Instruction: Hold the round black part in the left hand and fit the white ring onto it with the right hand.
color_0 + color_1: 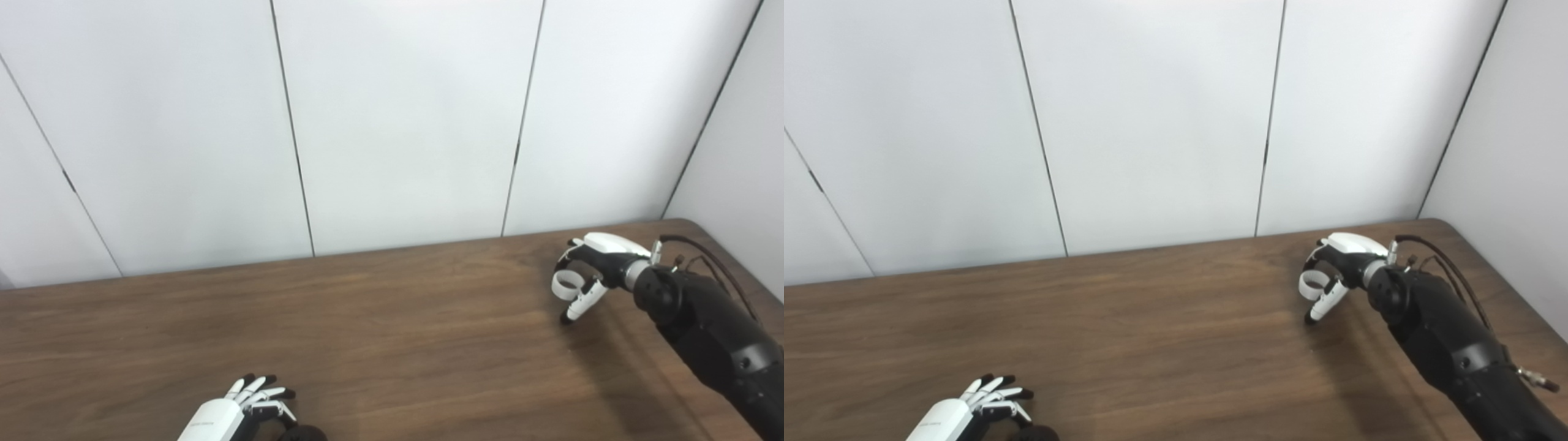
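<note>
On the brown wood-grain table (392, 331), near its far right corner, the white plastic ring (567, 285) lies between the open fingers and thumb of the right hand (591, 269), white-shelled with black tips, and still rests on the surface, not yet pinched. At the bottom edge, well apart from it, the left hand (245, 407) is seen with its fingers spread and slightly curled beside the round black part (303, 433), of which only the top edge shows; whether that part is touched or gripped cannot be told from either view. The step in hand is judged to be the grasping of the ring with the right hand. It would be done well if the pinch were made firm on the ring's rim, so that the opening is left free, and if the black part were first secured and raised by the left hand with its mating face turned toward the ring. The two pieces should be brought axis to axis before any pressing, since a tilted ring is likely to jam or slip from the fingers.
</note>
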Robot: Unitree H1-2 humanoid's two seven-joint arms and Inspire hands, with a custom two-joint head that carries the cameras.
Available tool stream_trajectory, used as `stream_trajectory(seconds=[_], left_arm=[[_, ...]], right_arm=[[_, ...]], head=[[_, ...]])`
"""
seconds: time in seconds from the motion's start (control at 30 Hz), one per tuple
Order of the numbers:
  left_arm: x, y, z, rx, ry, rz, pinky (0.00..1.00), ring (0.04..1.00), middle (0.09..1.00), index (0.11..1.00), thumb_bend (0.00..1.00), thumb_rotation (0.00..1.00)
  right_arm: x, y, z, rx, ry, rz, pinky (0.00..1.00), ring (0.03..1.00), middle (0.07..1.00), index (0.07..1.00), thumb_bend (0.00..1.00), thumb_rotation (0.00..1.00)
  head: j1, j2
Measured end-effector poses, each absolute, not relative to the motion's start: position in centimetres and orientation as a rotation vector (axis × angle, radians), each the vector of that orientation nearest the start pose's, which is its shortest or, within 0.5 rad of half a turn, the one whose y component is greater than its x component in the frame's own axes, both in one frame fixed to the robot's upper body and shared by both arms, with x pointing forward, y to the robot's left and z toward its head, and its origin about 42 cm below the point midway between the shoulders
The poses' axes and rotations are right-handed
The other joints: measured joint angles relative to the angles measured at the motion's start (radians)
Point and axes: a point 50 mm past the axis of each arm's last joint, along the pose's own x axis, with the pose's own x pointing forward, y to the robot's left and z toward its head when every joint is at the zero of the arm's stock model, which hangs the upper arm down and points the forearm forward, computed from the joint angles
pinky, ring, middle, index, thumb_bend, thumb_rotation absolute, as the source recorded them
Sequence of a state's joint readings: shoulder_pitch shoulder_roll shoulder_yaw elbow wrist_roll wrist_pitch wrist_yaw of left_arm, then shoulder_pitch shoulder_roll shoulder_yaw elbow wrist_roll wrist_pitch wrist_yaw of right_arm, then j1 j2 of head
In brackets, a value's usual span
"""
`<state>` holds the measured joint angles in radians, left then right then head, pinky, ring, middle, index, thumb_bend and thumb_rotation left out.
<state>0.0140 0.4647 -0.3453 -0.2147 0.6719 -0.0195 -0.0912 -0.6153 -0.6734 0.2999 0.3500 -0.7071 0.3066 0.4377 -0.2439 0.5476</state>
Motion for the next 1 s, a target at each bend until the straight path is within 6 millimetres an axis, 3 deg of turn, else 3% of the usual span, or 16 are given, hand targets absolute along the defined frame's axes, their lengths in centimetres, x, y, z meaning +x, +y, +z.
stream_trajectory(seconds=[0.3,0.73,1.0], left_arm=[[25.2,24.9,13.7,1.088,-0.21,-0.445,1.0,0.937,0.82,0.48,0.52,0.04],[24.6,25.1,13.6,1.083,-0.207,-0.454,1.0,0.937,0.82,0.48,0.52,0.04],[24.6,25.2,13.7,1.083,-0.212,-0.455,1.0,0.94,0.822,0.48,0.52,0.04]], right_arm=[[45.6,-37.9,23.8,-1.418,0.333,0.164,1.0,1.0,1.0,0.769,0.88,0.26],[46.6,-38.4,23.9,-1.423,0.337,0.159,1.0,1.0,1.0,0.774,0.87,0.21],[47.3,-38.3,23.9,-1.438,0.325,0.159,1.0,1.0,1.0,0.691,0.87,0.13]], head=[[-0.006,0.008],[-0.009,0.003],[-0.009,0.003]])
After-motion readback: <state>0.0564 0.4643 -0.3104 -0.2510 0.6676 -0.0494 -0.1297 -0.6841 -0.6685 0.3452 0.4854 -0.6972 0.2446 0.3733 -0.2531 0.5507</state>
